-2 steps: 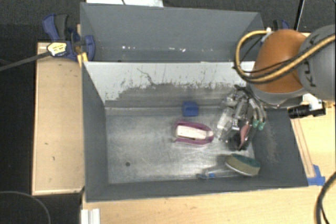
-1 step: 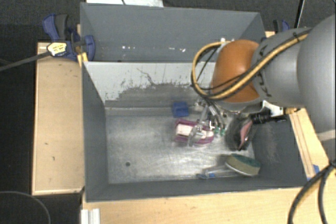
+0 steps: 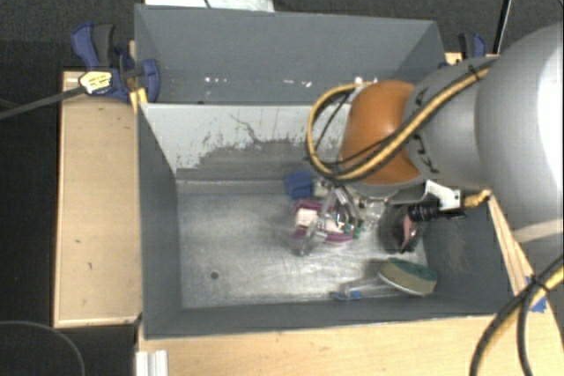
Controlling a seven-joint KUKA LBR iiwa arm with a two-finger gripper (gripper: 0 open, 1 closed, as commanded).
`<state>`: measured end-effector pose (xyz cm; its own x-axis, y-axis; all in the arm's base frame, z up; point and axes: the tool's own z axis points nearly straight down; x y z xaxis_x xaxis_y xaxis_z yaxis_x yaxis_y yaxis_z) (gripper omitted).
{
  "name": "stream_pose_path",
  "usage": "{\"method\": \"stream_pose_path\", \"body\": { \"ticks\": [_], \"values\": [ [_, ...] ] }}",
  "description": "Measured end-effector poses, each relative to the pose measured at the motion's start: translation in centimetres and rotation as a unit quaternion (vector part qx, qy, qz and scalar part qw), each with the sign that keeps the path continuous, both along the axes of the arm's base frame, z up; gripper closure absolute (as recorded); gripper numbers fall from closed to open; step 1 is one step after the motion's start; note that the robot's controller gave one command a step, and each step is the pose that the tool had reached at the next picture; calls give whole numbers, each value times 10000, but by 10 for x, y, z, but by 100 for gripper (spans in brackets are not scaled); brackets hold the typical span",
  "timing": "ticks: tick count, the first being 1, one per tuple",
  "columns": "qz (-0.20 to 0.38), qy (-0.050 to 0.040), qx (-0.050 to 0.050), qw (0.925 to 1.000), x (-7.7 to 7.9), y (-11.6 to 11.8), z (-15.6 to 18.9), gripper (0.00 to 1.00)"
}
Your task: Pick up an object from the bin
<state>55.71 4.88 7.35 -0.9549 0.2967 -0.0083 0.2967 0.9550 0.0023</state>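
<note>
My gripper is low in the middle-right of the bin, under the arm's orange cover, right over a small cluster of things. Touching its left side is a pink and white small item, with a clear plastic piece just in front of it. A blue block lies behind these, near the back wall. A small green bit shows at the gripper's right side. Nothing can be made out as held.
To the right lies a dark object with a pink patch. A round green and white disc rests by the front right wall, and a clear stick with a blue tip lies along the front wall.
</note>
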Motion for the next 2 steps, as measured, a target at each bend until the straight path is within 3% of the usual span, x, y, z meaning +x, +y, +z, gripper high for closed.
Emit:
{"method": "stream_pose_path", "body": {
  "ticks": [1, 2],
  "values": [
    [-2, -38, 0, 10000, 3, -1, 3, 100],
    [-68, -1, 9, 10000, 3, 9, 175, 100]
  ]
}}
